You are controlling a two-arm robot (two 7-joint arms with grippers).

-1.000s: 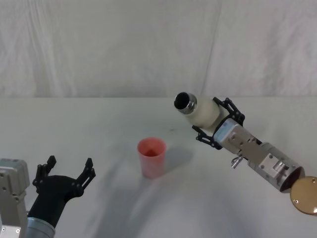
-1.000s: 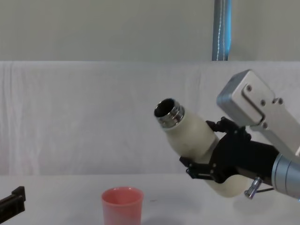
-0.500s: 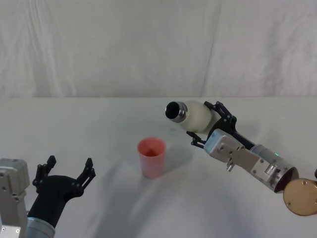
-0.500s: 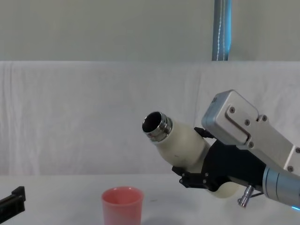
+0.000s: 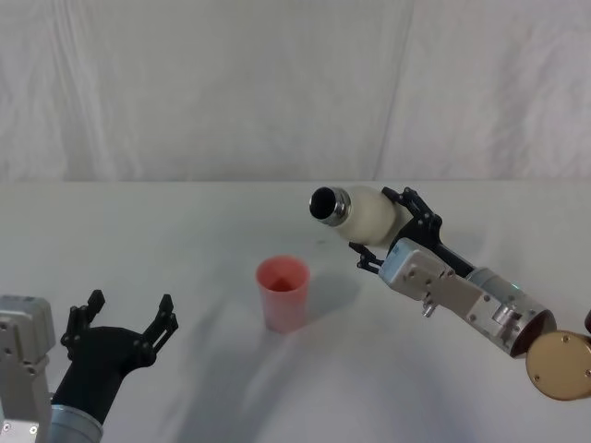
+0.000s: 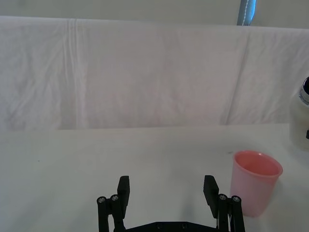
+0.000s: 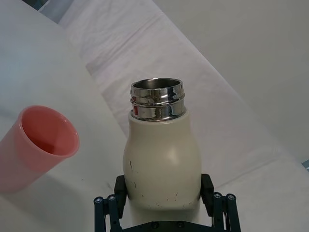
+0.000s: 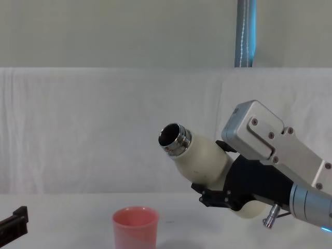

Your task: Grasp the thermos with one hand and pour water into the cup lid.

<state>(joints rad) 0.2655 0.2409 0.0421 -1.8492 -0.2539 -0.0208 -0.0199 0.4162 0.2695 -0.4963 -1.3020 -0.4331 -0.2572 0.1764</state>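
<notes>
The thermos (image 5: 367,211) is held off the table (image 5: 185,231) by the right gripper (image 5: 395,231), whose black fingers are clamped on either side of its cream-white body. It is tilted well over, its open threaded steel neck (image 8: 175,139) aimed toward the table's left side and raised above the level of the cup lid (image 5: 283,293). The mouth is seen up and to the right of the cup lid, apart from it, with bare air between the two. In the right wrist view the smooth, rounded shoulders of the bottle (image 7: 161,159) are marked with small dark scuffs, and the shiny neck is ringed with threads.

The cup lid, a slightly tapered salmon-pink plastic cup with a rounded rim, is stood upright near the middle of the table, well away from every edge. The table has a plain white top, and wide open surface is left all around the cup.

The left gripper (image 5: 126,328) is parked near the front left corner, its fingers spread wide and holding nothing.
</notes>
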